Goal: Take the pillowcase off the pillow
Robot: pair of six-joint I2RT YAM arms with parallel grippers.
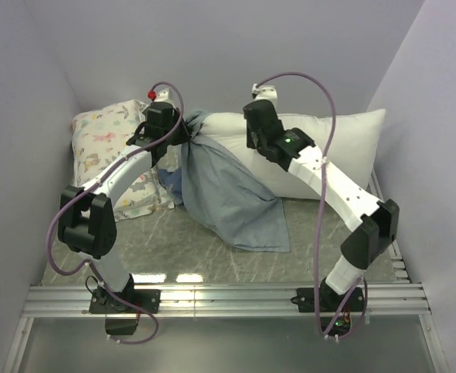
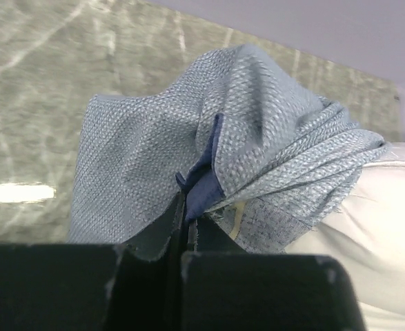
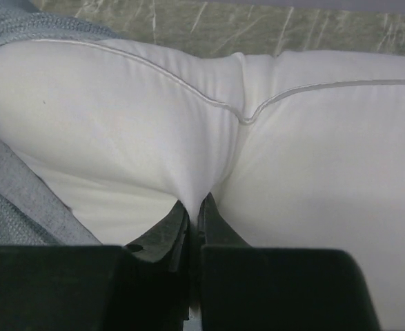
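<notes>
A: Item 1, pillowcase (image 1: 229, 198): blue cloth, pale side out. Bunched over the end of the pillow (image 1: 332, 144) nearer the left arm, rest draped onto table (image 1: 173, 252).
B: Handling?
A: Light, limp, prob. not slippery. It folds and gives, so take it by a gathered fold nr the hem. Left fingers (image 2: 157, 238) pinch such a fold, dark hem showing.
B: Item 2?
A: Pillow: white, plump, soft, along back of table. Right fingers (image 3: 162, 234) pressed together on a tuck of its cover below the piped seam. Fair anchor, I'd judge.
B: Other?
A: Floral pillow (image 1: 107, 144), just beside the case.
</notes>
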